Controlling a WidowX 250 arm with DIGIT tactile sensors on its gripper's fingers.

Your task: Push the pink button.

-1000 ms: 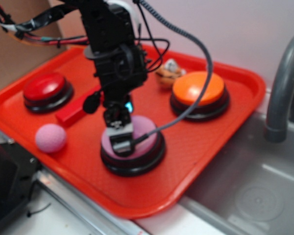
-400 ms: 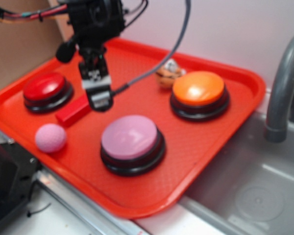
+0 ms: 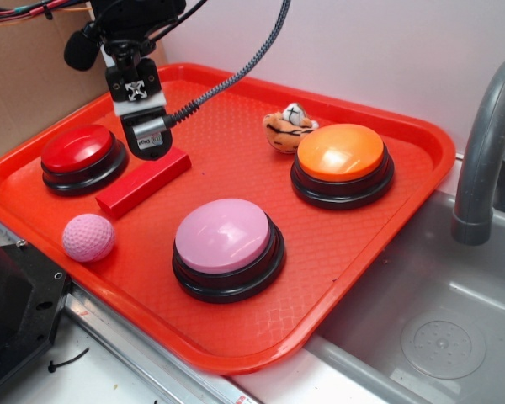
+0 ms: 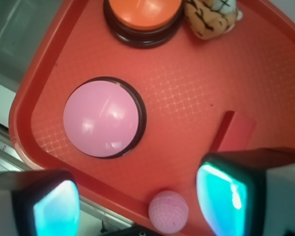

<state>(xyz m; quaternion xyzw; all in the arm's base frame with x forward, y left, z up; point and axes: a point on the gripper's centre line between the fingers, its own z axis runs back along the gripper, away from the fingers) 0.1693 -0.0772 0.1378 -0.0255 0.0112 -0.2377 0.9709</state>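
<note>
Hovering above the back left part of an orange-red tray (image 3: pixel 387 252), the WidowX gripper (image 3: pixel 146 145) hangs in the air over one end of a red rectangular block (image 3: pixel 143 182), holding nothing. In the wrist view its two fingers (image 4: pixel 226 194) stand wide apart with the pink ball and the tray's rim showing between them, so the jaws are spread.

The pink button (image 3: pixel 223 236), a pale pink dome on a black round base, sits toward the front middle of the tray, well clear of the gripper and untouched by it. In the wrist view the same button (image 4: pixel 101 117) lies ahead of the fingers, near the tray's rim.

A dimpled pink ball (image 3: pixel 88 237) rests to the button's left, near the tray's front edge. A red button (image 3: pixel 77 150) sits at the far left, an orange button (image 3: pixel 341 155) at the back right, and a small striped plush tiger toy (image 3: pixel 287 128) lies just beside the orange one. A grey faucet (image 3: pixel 481 160) rises over the sink beside the tray.
</note>
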